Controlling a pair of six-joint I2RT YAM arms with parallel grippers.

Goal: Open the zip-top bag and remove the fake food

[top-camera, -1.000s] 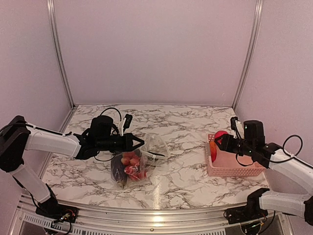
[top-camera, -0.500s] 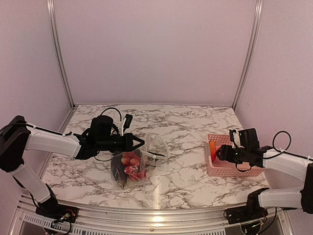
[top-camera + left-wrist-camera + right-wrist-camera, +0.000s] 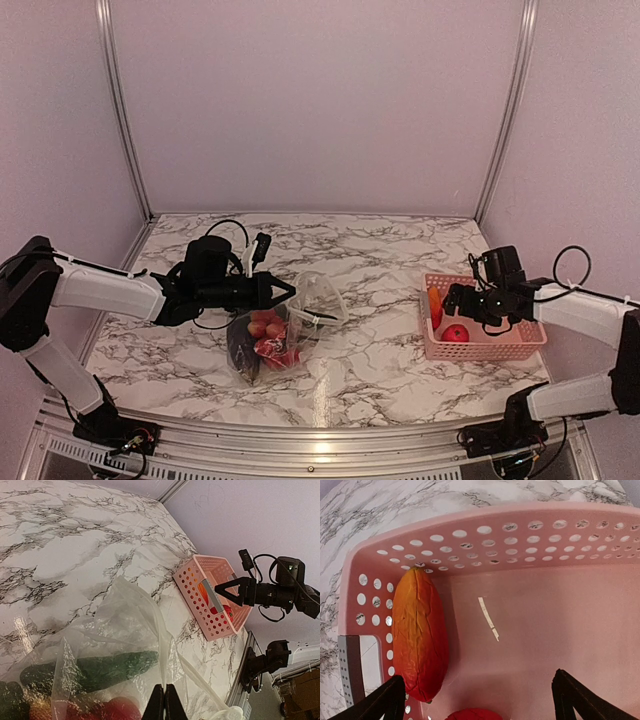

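Presently left gripper [image 3: 165, 702] pinches shut on bag [image 3: 320, 297] rim mid-table, likely propping its mouth open; food [image 3: 266, 337] inside. Right gripper [image 3: 480, 700] gapes wide, empty, above basket [image 3: 490, 351]; red piece [image 3: 455, 333] lies within.

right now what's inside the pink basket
An orange-red oblong piece lies along one wall of the pink basket, and a red round piece sits near it. The floor beside them looks bare; the part under the open right hand is hidden.
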